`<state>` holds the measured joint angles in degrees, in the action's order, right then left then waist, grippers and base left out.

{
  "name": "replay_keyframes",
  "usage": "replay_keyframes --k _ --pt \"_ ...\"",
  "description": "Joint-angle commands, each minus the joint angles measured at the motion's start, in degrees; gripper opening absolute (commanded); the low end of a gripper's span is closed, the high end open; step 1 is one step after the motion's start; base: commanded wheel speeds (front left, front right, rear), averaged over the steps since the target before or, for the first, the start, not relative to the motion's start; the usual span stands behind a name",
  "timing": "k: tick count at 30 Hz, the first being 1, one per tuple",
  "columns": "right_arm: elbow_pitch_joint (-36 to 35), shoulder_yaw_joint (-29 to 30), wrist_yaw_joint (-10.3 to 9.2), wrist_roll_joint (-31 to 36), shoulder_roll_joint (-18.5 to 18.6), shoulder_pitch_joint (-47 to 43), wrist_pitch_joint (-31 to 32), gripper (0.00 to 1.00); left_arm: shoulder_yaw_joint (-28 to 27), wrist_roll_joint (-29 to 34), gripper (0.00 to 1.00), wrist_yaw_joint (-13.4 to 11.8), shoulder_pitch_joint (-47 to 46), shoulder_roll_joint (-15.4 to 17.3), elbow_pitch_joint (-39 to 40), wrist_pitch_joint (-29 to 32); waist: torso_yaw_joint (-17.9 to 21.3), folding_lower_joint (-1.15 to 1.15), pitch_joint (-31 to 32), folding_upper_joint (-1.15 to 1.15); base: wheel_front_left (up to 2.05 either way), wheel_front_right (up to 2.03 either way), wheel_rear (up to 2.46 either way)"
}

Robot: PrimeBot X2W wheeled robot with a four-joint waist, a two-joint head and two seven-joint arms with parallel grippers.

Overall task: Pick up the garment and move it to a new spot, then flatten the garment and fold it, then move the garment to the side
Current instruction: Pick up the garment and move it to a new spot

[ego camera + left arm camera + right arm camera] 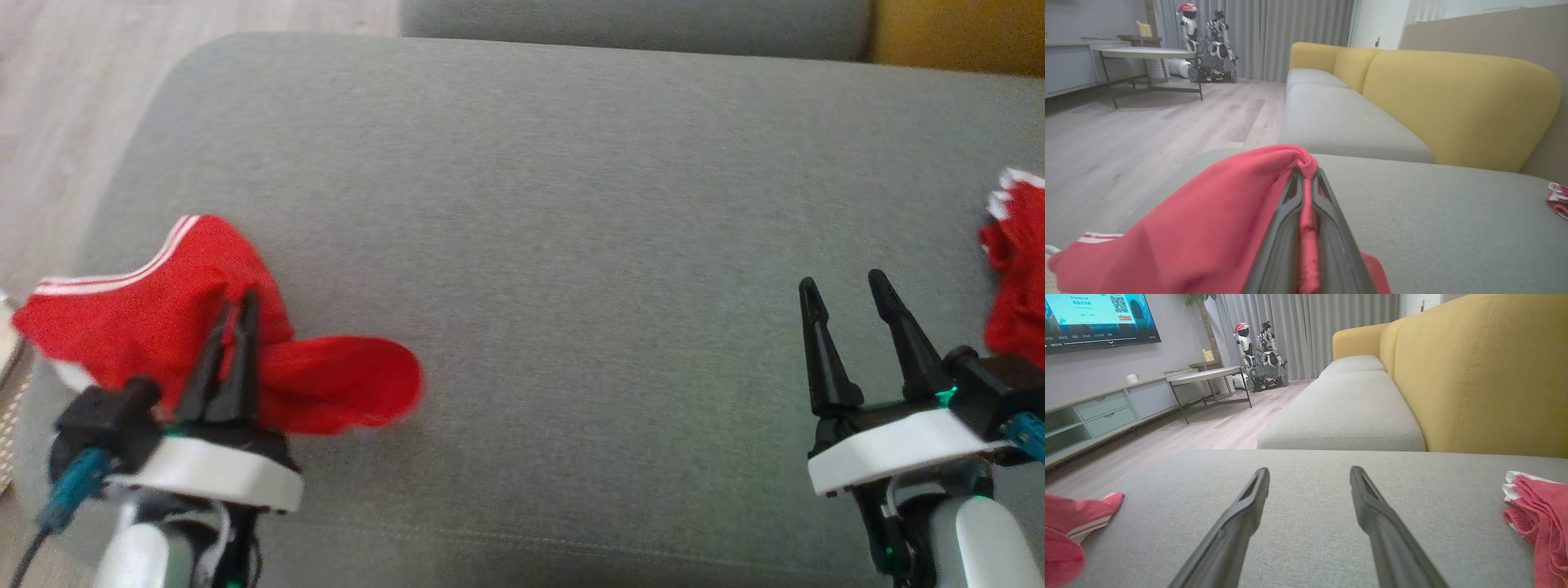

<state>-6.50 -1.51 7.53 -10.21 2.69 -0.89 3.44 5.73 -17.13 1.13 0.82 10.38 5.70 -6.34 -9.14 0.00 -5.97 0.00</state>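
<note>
The garment (147, 318) is red with white stripes and lies bunched at the left end of the grey cushion (555, 229). My left gripper (237, 306) is shut on a fold of it; in the left wrist view the red cloth (1208, 228) is pinched between the dark fingers (1282, 237) and drapes over their tips. The same garment (1069, 514) lies at the lower left of the right wrist view. My right gripper (843, 283) stands open over bare cushion at the right, its fingers (1241, 522) spread with nothing between them.
A second red and white cloth (1016, 269) lies folded at the cushion's right edge, just right of my right gripper. A yellow sofa back (1474, 375) rises behind. Wooden floor (65, 98) lies beyond the cushion's left edge, with a low table (1208, 377) farther off.
</note>
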Motion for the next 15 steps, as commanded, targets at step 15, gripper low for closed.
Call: replay_keyframes --k 15 --pt "-1.93 -3.11 -0.04 -2.93 0.19 3.78 -2.93 1.00 11.03 2.06 0.00 5.25 -22.59 -1.99 -3.79 2.02 20.44 0.00 -8.09 0.00 0.00 0.00 0.00"
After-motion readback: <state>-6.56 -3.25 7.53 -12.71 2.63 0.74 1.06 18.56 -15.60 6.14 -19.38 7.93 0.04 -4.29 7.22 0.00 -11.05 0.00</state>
